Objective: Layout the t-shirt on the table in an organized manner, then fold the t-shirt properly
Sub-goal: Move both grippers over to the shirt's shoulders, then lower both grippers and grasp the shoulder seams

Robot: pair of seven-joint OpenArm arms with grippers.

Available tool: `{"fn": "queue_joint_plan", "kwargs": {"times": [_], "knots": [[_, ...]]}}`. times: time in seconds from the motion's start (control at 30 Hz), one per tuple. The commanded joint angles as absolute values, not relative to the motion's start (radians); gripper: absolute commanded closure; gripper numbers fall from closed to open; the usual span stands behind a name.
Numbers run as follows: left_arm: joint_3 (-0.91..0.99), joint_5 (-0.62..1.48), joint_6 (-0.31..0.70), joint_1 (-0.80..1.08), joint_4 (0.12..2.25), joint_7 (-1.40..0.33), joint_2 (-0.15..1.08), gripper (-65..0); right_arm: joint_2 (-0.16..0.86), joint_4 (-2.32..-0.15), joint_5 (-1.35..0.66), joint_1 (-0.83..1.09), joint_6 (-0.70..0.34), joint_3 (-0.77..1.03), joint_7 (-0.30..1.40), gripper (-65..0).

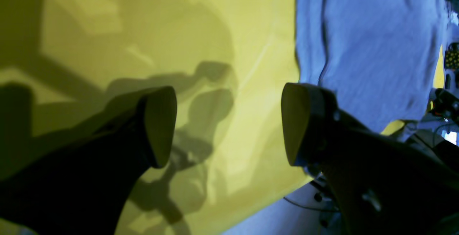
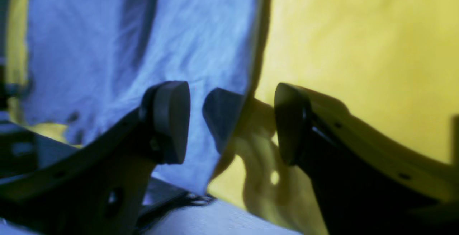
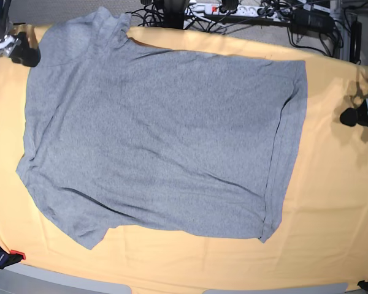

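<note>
The grey t-shirt (image 3: 159,135) lies spread flat on the table (image 3: 337,202), plain side up, with its sleeves toward the left and its hem toward the right. My left gripper (image 3: 354,116) hovers open over bare cloth to the right of the hem. In the left wrist view the left gripper (image 1: 229,123) holds nothing, and the t-shirt (image 1: 365,48) lies beyond it. My right gripper (image 3: 24,52) is at the far left corner by a sleeve. In the right wrist view the right gripper (image 2: 231,123) is open and straddles the edge of the t-shirt (image 2: 143,48) above the table (image 2: 358,48).
A power strip and tangled cables (image 3: 233,9) lie beyond the table's far edge. A clamp (image 3: 6,257) grips the front left corner. Yellow-orange cloth shows bare to the right of the shirt and along the front edge.
</note>
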State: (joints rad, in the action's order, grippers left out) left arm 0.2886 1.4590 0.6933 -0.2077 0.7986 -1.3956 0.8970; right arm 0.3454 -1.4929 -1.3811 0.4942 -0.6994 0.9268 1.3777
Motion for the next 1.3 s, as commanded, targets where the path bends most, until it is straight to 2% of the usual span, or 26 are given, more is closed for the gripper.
{"fn": "queue_joint_plan", "kwargs": {"times": [0.0, 0.47, 0.8, 0.9, 1.03, 1.07, 1.2, 1.27], "knots": [[0.298, 1.484, 0.698, -0.227, 0.811, -1.387, 0.931, -47.0, 0.36, -1.502, -1.406, 0.496, -0.698, 0.928, 1.396, -38.7], [0.295, 1.484, 0.698, -0.227, 0.941, -1.392, 0.931, -47.0, 0.332, -1.502, -1.484, 0.501, -0.698, 0.921, 1.396, -38.7], [0.295, 1.484, 0.698, -0.227, 0.945, -1.392, 0.93, -47.0, 0.33, -1.502, -1.484, 0.505, -0.698, 0.921, 1.396, -37.7], [0.295, 1.484, 0.698, -0.226, 0.949, -1.394, 0.927, -47.0, 0.33, -1.502, -1.484, 0.504, -0.698, 0.921, 1.396, -30.7], [0.295, 1.484, 0.698, -0.227, 0.949, -1.396, 0.925, -47.0, 0.33, -1.502, -1.484, 0.504, -0.698, 0.921, 1.396, -27.8], [0.295, 1.484, 0.698, -0.227, 0.95, -1.396, 0.925, -47.0, 0.33, -1.502, -1.484, 0.504, -0.698, 0.921, 1.396, -24.1], [0.295, 1.484, 0.698, -0.227, 0.982, -1.396, 0.925, -47.0, 0.33, -1.502, -1.484, 0.504, -0.698, 0.921, 1.396, -1.9], [0.295, 1.484, 0.698, -0.227, 1.013, -1.396, 0.925, -47.0, 0.33, -1.502, -1.484, 0.504, -0.698, 0.921, 1.396, -0.5]]}}
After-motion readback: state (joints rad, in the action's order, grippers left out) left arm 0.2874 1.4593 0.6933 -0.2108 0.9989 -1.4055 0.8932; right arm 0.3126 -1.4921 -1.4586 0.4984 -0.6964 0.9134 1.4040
